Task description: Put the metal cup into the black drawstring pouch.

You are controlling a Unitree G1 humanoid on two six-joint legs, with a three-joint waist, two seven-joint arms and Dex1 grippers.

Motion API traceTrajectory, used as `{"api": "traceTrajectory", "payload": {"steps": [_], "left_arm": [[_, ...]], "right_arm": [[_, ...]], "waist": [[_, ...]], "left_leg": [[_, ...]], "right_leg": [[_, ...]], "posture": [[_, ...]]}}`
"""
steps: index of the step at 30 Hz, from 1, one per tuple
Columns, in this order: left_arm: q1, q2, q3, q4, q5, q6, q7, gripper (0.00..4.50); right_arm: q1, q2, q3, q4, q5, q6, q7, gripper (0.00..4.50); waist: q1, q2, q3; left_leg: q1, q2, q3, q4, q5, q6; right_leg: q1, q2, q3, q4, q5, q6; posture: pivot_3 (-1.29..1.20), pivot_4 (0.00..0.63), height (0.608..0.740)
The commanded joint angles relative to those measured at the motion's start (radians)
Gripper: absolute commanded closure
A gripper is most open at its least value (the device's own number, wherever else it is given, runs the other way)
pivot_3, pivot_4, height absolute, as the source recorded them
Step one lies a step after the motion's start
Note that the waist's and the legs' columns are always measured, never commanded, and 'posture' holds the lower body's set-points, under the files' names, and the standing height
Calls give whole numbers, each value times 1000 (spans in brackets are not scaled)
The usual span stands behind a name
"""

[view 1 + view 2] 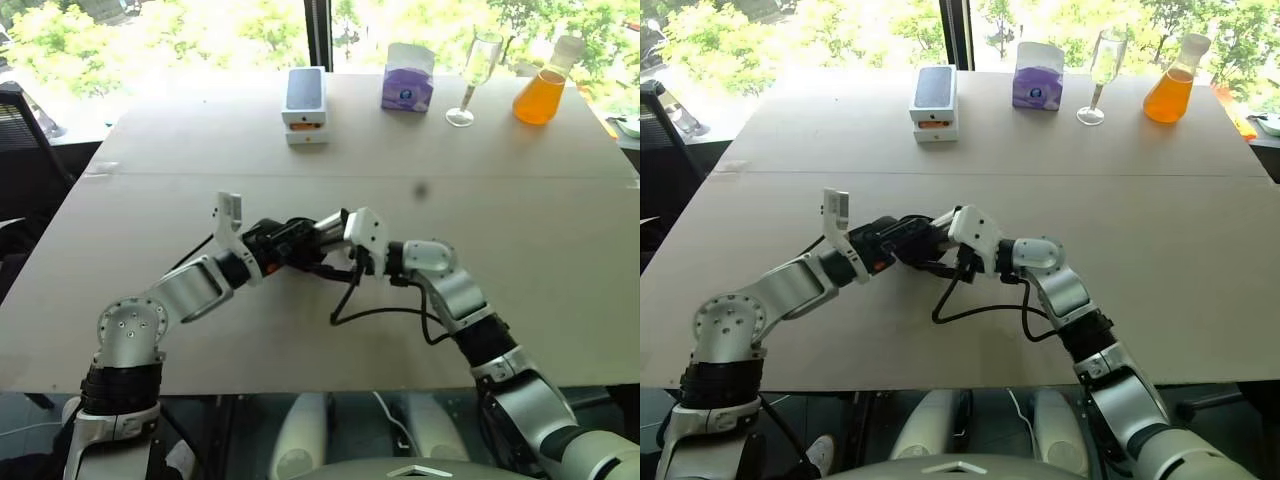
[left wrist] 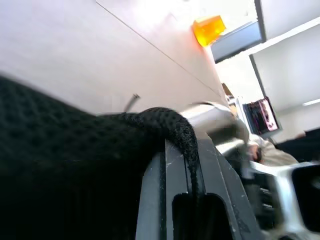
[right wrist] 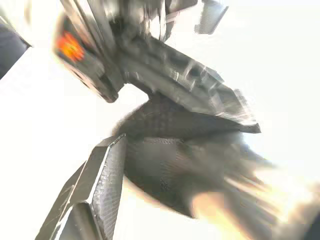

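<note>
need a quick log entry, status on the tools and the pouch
Left tool shut on black drawstring pouch. Right tool beside it, grip unclear. Metal cup at pouch mouth. Nothing in the way.

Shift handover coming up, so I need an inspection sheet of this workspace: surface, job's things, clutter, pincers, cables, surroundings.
Surface: pale table, seam line across it.
Job's things: black drawstring pouch clamped in the left pincer; metal cup just beyond the pouch's rim, whether it is inside cannot be told.
Clutter: phone box, purple tissue box, stemmed glass, orange flask along the far edge.
Pincers: left shut on the pouch; right pincer beside it, state unclear.
Cables: black cable looping under the right wrist.
Surroundings: window with trees behind.
</note>
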Motion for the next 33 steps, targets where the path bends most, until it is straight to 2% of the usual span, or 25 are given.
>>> {"api": "traceTrajectory", "payload": {"steps": [1,8,10,11,13,17,28,29,31,32,33], "left_arm": [[-19,-1,4,14,45,33,-51,4500],[-42,-47,14,24,109,65,-78,4500],[-42,-54,27,19,114,71,-77,4500],[-40,-57,36,20,113,73,-74,4500],[-37,-56,48,20,115,76,-72,4500],[-35,-51,65,20,111,87,-69,4500],[-69,6,89,55,194,131,-128,4500],[-76,5,88,57,199,135,-131,4500],[-87,-2,87,58,207,143,-134,4500],[-89,-5,88,58,209,147,-135,4500],[-92,-7,89,59,212,150,-136,4500]], "right_arm": [[-11,3,-22,-133,51,67,-21,1237],[-9,24,-5,-66,35,107,-71,1237],[-11,23,-4,-61,35,105,-72,1771],[-9,20,-3,-60,38,107,-71,1856],[-5,11,-3,-57,39,112,-71,2624],[7,-7,-4,-50,31,110,-75,4491],[71,-81,14,-114,20,151,-68,4491],[84,-97,32,-124,9,153,-59,3890],[100,-111,43,-138,-12,161,-80,3237],[106,-116,41,-152,-11,176,-87,2751],[110,-119,38,-161,-8,189,-91,2751]], "waist": [[0,0,0],[1,0,0],[1,0,0],[0,0,0],[0,0,0],[0,0,0],[1,0,0],[2,0,0],[2,0,0],[1,0,0],[1,0,0]], "left_leg": [[0,0,0,0,0,0],[0,0,0,0,0,0],[0,0,0,0,0,0],[0,0,0,0,0,0],[0,0,0,0,0,0],[0,0,0,-1,0,0],[0,0,0,-1,0,0],[-1,0,0,-1,0,0],[-1,0,0,-1,0,0],[-1,0,0,-1,0,0],[0,0,0,-1,0,0]], "right_leg": [[0,0,0,0,0,0],[0,0,0,0,0,0],[0,-1,0,0,0,0],[0,-1,0,0,0,0],[-1,-1,0,0,0,0],[-1,-1,0,0,0,0],[-1,-1,0,0,0,0],[-1,-1,0,0,0,0],[-1,-1,0,-1,0,0],[-1,-1,0,-1,0,0],[-1,-1,0,0,0,0]], "posture": [[0,150,740],[0,150,740],[0,150,740],[0,150,740],[0,150,740],[0,150,740],[0,150,740],[0,150,740],[0,150,740],[0,150,740],[0,150,740]]}}
